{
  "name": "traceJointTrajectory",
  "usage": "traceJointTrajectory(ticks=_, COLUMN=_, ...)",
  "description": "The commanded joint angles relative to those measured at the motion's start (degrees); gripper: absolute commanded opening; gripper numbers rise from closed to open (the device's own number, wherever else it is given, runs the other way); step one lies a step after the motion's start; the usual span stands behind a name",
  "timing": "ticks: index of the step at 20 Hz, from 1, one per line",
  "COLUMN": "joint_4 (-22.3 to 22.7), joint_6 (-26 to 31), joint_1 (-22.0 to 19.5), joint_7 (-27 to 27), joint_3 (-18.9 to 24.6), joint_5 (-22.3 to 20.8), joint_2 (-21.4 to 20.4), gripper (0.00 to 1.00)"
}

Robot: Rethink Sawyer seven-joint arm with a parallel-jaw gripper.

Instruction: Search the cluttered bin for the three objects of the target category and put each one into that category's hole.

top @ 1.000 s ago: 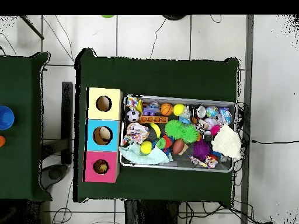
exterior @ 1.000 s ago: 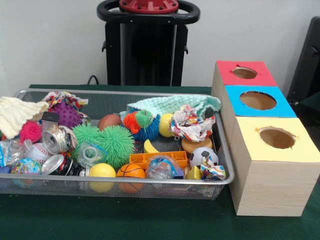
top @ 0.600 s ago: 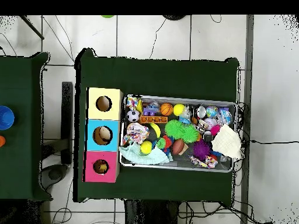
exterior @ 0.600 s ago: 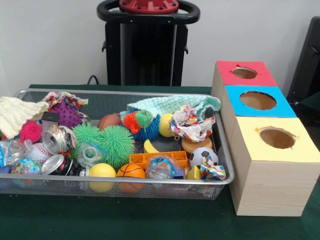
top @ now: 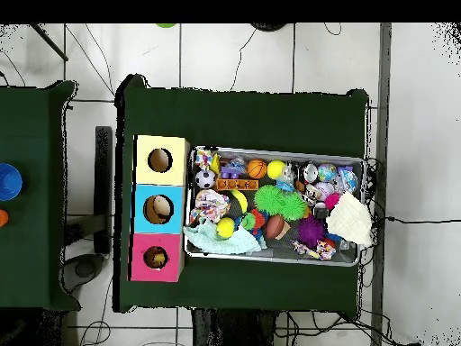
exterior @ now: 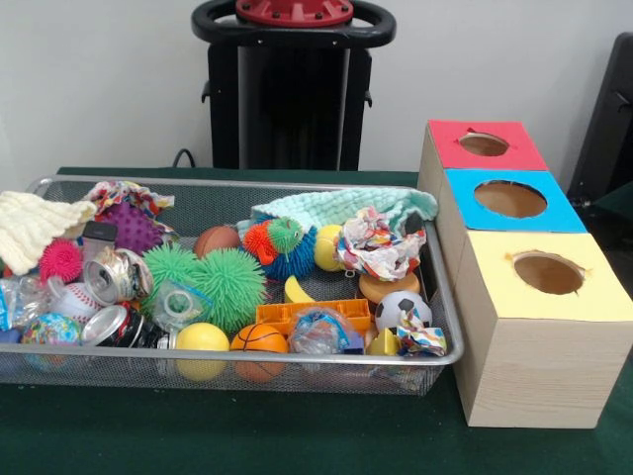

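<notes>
A wire mesh bin holds a heap of toys. Among them are two green spiky balls, a purple spiky ball, a pink spiky ball, a small basketball, a yellow ball, a soccer ball, a baseball, crushed cans and crumpled wrappers. Next to the bin stand three boxes with round holes: red, blue and yellow. Neither view shows the gripper.
A mint cloth hangs over the bin's far edge and a cream knitted cloth over its end. The green table carries everything. A second green table with a blue object stands at the left of the overhead view.
</notes>
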Motion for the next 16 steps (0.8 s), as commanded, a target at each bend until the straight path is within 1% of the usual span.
traceJointTrajectory(ticks=1, joint_4=15.54, joint_6=-6.95, joint_1=1.28, joint_7=3.36, joint_3=-3.32, joint_5=1.65, joint_2=-2.02, gripper=1.00)
traceJointTrajectory(ticks=7, joint_4=21.50, joint_6=-12.07, joint_1=1.37, joint_7=6.65, joint_3=-4.47, joint_5=3.24, joint_2=-3.93, gripper=1.00)
traceJointTrajectory(ticks=12, joint_4=24.92, joint_6=-15.84, joint_1=2.38, joint_7=9.06, joint_3=-5.89, joint_5=4.57, joint_2=-4.14, gripper=1.00)
traceJointTrajectory(ticks=16, joint_4=28.31, joint_6=-18.71, joint_1=3.19, joint_7=10.77, joint_3=-7.35, joint_5=6.43, joint_2=-4.95, gripper=1.00)
